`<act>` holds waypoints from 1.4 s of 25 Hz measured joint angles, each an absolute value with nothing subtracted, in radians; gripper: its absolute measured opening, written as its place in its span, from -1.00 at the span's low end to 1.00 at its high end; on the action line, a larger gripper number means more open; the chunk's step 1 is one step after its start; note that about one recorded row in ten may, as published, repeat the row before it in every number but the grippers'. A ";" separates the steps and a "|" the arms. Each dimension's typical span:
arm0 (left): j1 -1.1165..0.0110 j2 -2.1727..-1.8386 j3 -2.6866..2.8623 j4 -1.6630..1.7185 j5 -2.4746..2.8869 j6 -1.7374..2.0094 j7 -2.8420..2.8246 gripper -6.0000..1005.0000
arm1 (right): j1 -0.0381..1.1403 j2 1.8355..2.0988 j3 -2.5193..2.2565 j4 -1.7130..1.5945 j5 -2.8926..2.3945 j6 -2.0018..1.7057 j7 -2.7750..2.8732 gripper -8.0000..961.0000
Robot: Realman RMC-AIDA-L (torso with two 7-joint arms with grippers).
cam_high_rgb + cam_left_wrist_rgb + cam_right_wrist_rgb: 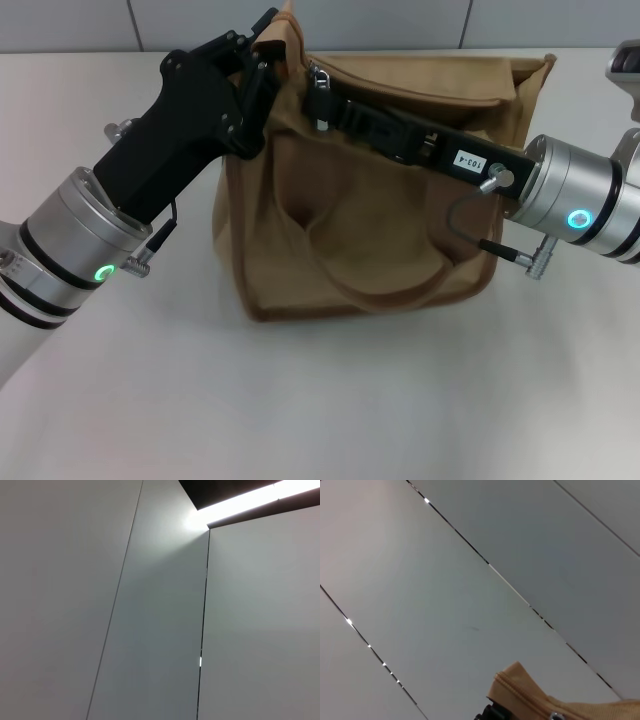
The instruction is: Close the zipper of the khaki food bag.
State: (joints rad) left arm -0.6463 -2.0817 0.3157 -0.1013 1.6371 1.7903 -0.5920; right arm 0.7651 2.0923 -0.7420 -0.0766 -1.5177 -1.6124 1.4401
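Bag: the boxy tan canvas khaki food bag (365,215) with darker brown edge trim stands upright on the pale grey table (320,400), toward the far middle.
Bag handles: one wide looped fabric handle (385,285) droops down the near face; the other cannot be made out.
Bag contents: the inside is not visible in any view.
Zipper: the khaki-taped zipper (400,95) runs along the bag's top, mostly hidden under the right arm; whether the teeth are joined cannot be told. A small shiny silver metal pull tab (320,75) shows near the top's left end.
Left gripper: the black left gripper (268,62) is at the bag's top left corner, where a peak of tan fabric stands up against it. Its fingers look pinched together on that corner fabric, though the contact itself is partly hidden.
Right gripper: the black right gripper (325,100) lies stretched across the bag's top from the right, its tip beside the pull tab. Its fingers are nearly closed; whether they are still moving cannot be told.
Right wrist view: a tan bag corner (520,690) with a zipper seam, a speck of silver metal (554,715), and wall panels behind.
Left wrist view: wall panels and a bright light strip (240,502) only.
Edges: the bag's far side sits near the wall panels (300,20).
Open room: bare table spreads wide in front of the bag and to both sides beneath the arms.
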 joint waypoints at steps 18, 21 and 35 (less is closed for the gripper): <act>-0.619 -2.080 0.272 -0.085 1.630 1.791 -0.592 -0.85 | 0.665 2.085 -0.730 -0.154 -1.512 -1.628 1.500 -0.98; -0.610 -2.079 0.264 -0.078 1.628 1.791 -0.592 -0.85 | 0.618 2.083 -0.730 -0.195 -1.512 -1.651 1.526 -0.98; -0.599 -2.078 0.256 -0.067 1.627 1.782 -0.592 -0.83 | 0.434 2.079 -0.651 -0.334 -1.500 -1.697 1.571 -0.96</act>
